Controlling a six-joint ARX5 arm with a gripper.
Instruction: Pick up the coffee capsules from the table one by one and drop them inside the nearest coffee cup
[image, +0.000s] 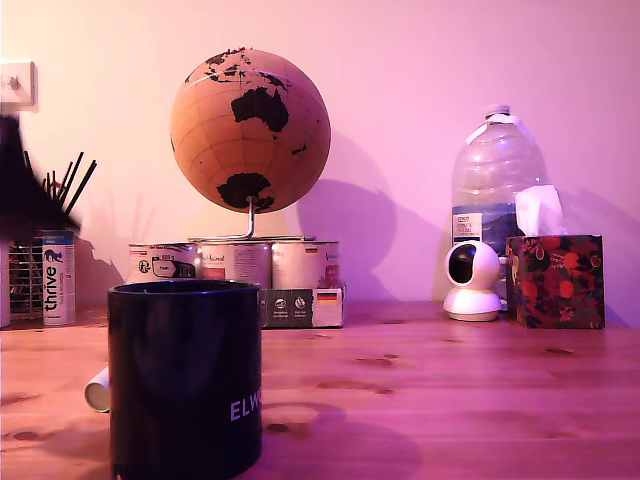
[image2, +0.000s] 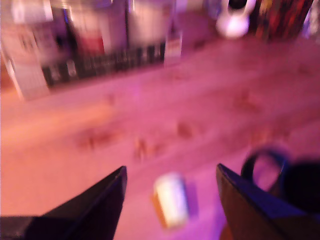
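Note:
A whitish coffee capsule (image: 98, 390) lies on its side on the wooden table (image: 450, 400), just at the exterior view's left of the big black coffee cup (image: 186, 378) lettered "ELW". In the blurred wrist view my gripper (image2: 171, 169) is open above the table. The capsule (image2: 171, 200) shows between the two dark fingers (image2: 100, 200), untouched. The cup (image2: 302, 187) and its handle stand beside one finger. In the exterior view my arm is only a dark blur (image: 22, 190) at the left edge.
At the back stand a globe (image: 250, 130) on silvery tins (image: 235, 265), a "thrive" tube (image: 58, 278), a wire pencil holder (image: 25, 280), a white camera (image: 472, 280), a water bottle (image: 495, 170) and a floral tissue box (image: 555, 282).

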